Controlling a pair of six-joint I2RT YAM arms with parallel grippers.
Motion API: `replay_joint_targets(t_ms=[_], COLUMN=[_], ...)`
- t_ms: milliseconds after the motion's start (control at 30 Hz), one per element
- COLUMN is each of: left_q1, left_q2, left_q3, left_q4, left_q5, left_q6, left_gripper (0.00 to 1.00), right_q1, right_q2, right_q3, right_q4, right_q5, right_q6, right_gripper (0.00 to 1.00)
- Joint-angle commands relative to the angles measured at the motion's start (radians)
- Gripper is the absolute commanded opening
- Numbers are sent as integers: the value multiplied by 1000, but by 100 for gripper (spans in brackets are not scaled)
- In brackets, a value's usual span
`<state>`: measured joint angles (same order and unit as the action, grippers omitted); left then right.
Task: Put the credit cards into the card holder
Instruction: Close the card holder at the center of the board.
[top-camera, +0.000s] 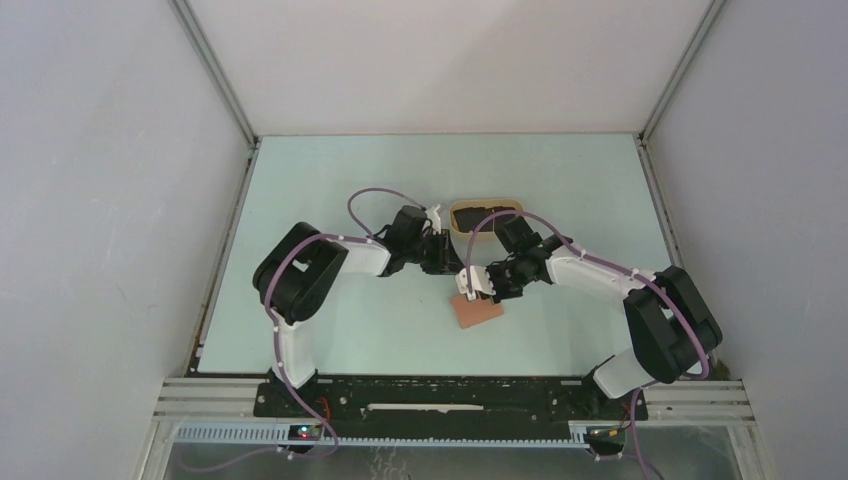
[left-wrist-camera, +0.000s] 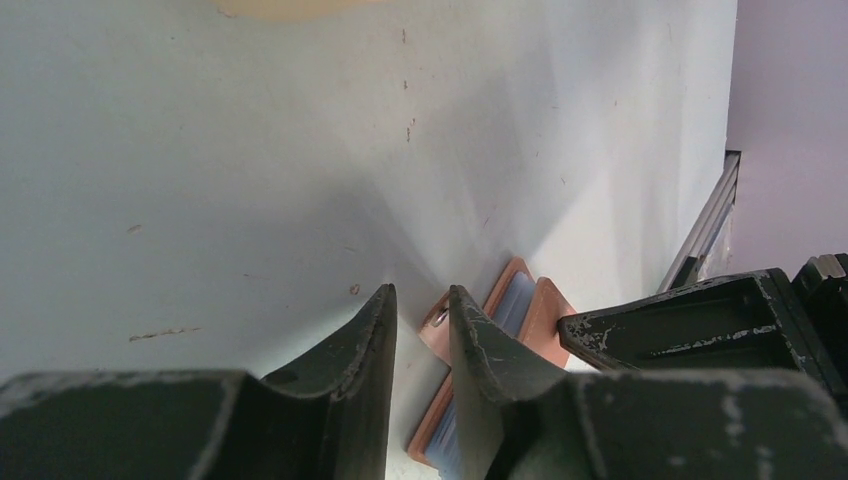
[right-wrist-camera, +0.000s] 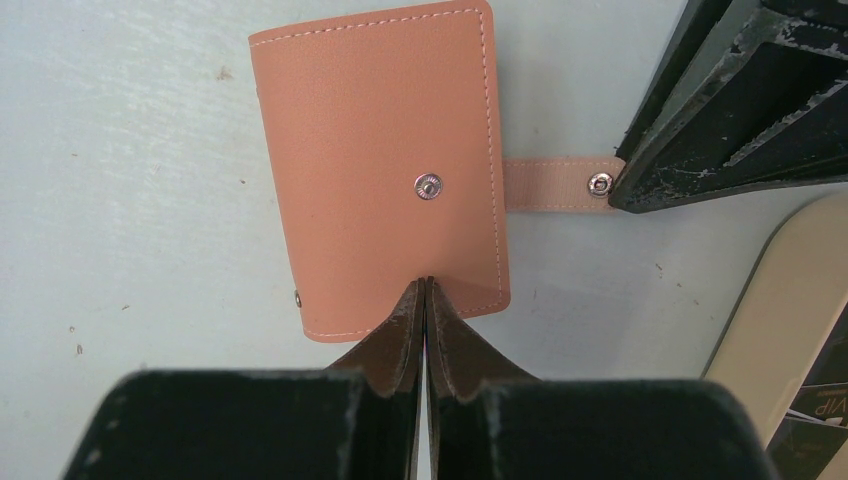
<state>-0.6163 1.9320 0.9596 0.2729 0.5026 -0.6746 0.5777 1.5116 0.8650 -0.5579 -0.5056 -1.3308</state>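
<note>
A: Right gripper (right-wrist-camera: 425, 284)?
B: Jaws pressed together; tips on card holder (right-wrist-camera: 380, 170) near edge; its long axis runs straight ahead.
A: Left gripper (left-wrist-camera: 420, 295)?
B: Narrowly parted, holding nothing; holder just ahead-right; strap tab (right-wrist-camera: 550, 183) at its tips.

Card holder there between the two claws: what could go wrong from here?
1. The right gripper, jaws shut, meets only the edge of the card holder; it may slip off or push the holder along the table.
2. The left gripper stands slightly open at the small strap tab; the tab could escape, leaving the holder folded.
3. The two grippers sit very close together and might knock each other.
</note>
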Motion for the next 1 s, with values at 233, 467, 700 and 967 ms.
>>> replay_joint_targets(t_ms=[233, 467, 700, 967], left_q1=[0, 5, 7, 8], left_q2=[6, 7, 8, 5], left_q3=[49, 40, 36, 24], left_q4=[45, 68, 82, 118], left_q5=[67, 81, 89, 114], left_q6=[3, -9, -17, -23], left_gripper=[24, 19, 13, 0], right_q1=[13, 12, 13, 13], right_q2=[-5, -5, -5, -4], right_q3=[-6, -6, -6, -6], right_q4=[-28, -27, -30, -32], right_q5=[-15, -15, -15, -14], right_q6=[-15, -15, -15, -15], right_gripper=[8, 8, 8, 8])
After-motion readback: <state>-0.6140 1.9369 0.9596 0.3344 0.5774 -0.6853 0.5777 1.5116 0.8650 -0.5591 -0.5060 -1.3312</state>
